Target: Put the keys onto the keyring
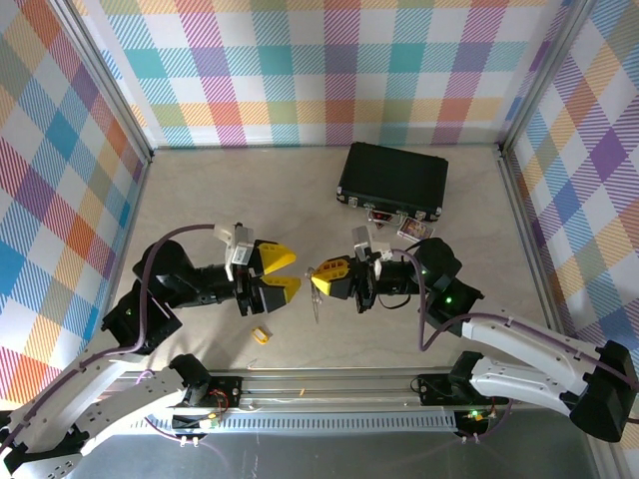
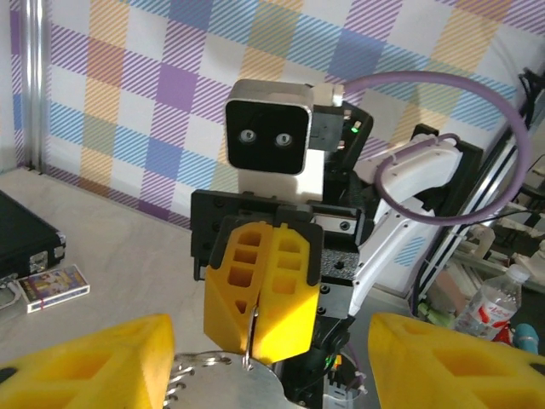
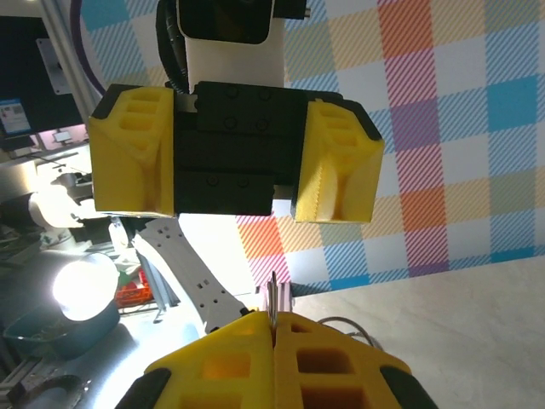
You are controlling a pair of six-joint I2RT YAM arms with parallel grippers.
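The left tool [image 1: 288, 273] hovers above the bench [image 1: 220, 190] with its yellow fingers [image 1: 272, 257] spread wide and nothing between them. The right wrist view confirms this, since the gap between the two pads is bare.

On the bench just in front of that tool lies a small yellow piece [image 1: 261, 335], apart from both arms. It is the only loose part of the key set I can pick out. Whether any keys already hang on the loop cannot be told. In the left wrist view some silvery metal with a toothed edge sits under the other arm's fingers, too cropped to name.

Right of centre, the keyring [image 1: 317, 302] hangs in the air. It shows as a thin grey line seen nearly edge-on, dropping from the right tool [image 1: 318, 279]. That tool is clamped shut on it, and in its own wrist view a sliver of metal stands up from the seam between the closed fingers. The two tools face each other, near but not touching. Farther right and back, a black case [image 1: 391, 180] rests shut on the bench.

I judge this to be the presenting step: the ring is held up and ready, and the feeding arm is empty. The next move calls for the left tool to close on the ring next to the right tool. It must meet the ring where the right tool holds it, and the ring's thin edge leaves little room for error.
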